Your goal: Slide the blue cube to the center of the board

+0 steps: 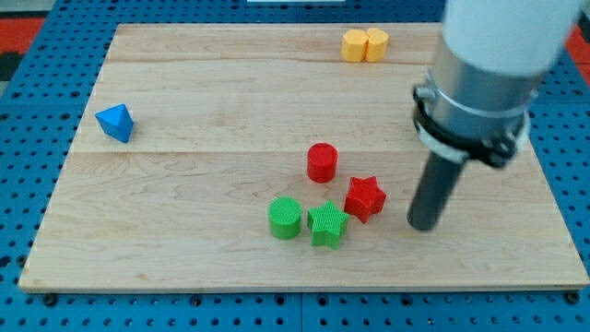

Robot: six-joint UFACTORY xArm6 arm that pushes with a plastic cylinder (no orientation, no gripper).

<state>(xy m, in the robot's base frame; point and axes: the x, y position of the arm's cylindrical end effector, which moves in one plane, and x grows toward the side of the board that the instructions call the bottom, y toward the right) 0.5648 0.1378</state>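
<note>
The blue triangular block (115,122) sits near the board's left edge, standing on a corner-like angle. My tip (423,224) is at the lower right of the wooden board (184,231), far to the right of the blue triangular block and just right of the red star (365,197). The tip touches no block.
A red cylinder (322,162) stands near the board's middle. A green cylinder (286,218) and a green star (326,224) sit side by side below it. Two yellow blocks (364,44) touch each other at the top edge. The arm's white and grey body (484,74) fills the upper right.
</note>
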